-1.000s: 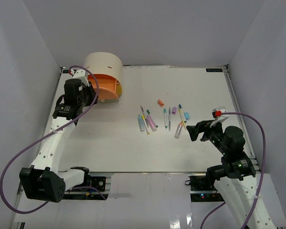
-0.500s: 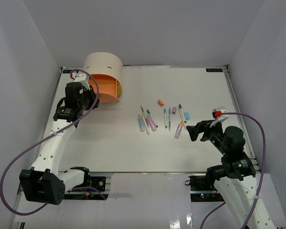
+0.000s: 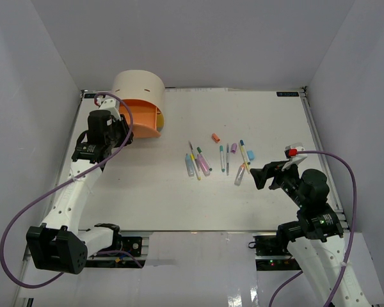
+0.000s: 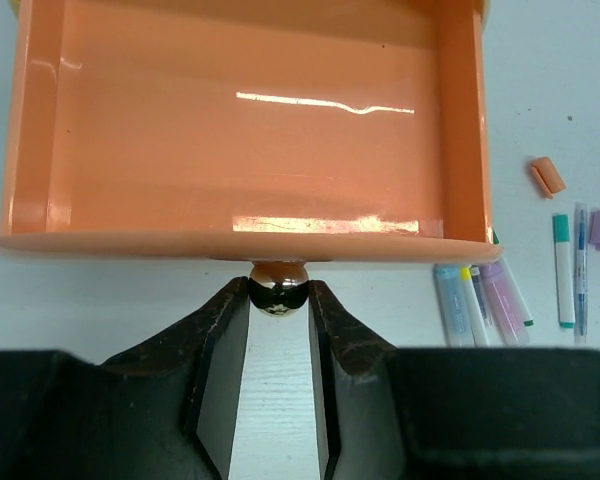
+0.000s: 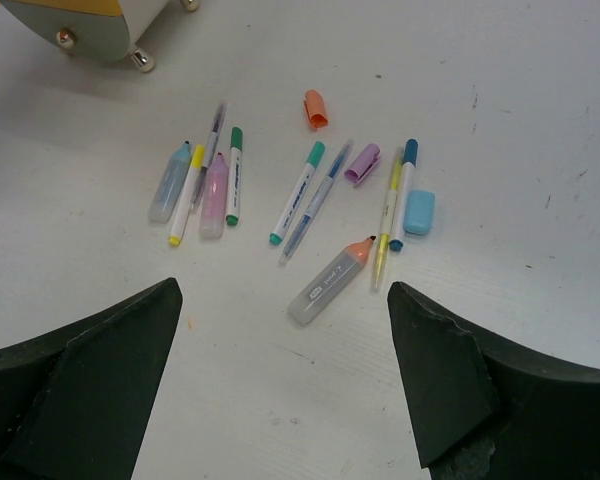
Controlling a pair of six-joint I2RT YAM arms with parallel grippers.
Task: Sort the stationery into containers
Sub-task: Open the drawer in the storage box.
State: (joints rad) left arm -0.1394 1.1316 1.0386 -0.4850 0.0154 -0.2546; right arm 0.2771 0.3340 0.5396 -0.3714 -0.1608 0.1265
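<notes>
Table (image 3: pixel 256 115): white, and it carries everything here.
Cabinet (image 3: pixel 137 83): beige and round-backed, standing at the table's far left corner, close to my left arm.
Orange drawer (image 4: pixel 250 130): the top one, pulled out toward me, and I see nothing lying on its glossy floor.
Grey-green drawer (image 5: pixel 90 28): low in the cabinet and closed, with a yellow strip just above it.
Right gripper (image 5: pixel 282 288): my fingers are spread wide and grip nothing. They hover above the table on the near side of the pens.
Left gripper (image 4: pixel 278 290): my two fingers are drawn in against either side of the drawer's knob.
Pens (image 5: pixel 205 190): about nine, lying loose mid-table and well apart from the cabinet. Five are bunched on the left and the rest lie to their right.
Clear marker (image 5: pixel 330 282): orange-tipped, slanted, nearest my right fingers.
Blue block (image 5: pixel 418 212): just beside the rightmost pens.
Purple piece (image 5: pixel 362 163): among the right-hand pens.
Orange piece (image 5: pixel 315 108): alone, beyond the pens.
Knob (image 4: pixel 278 287): small, shiny and round, under the orange drawer's front lip.
</notes>
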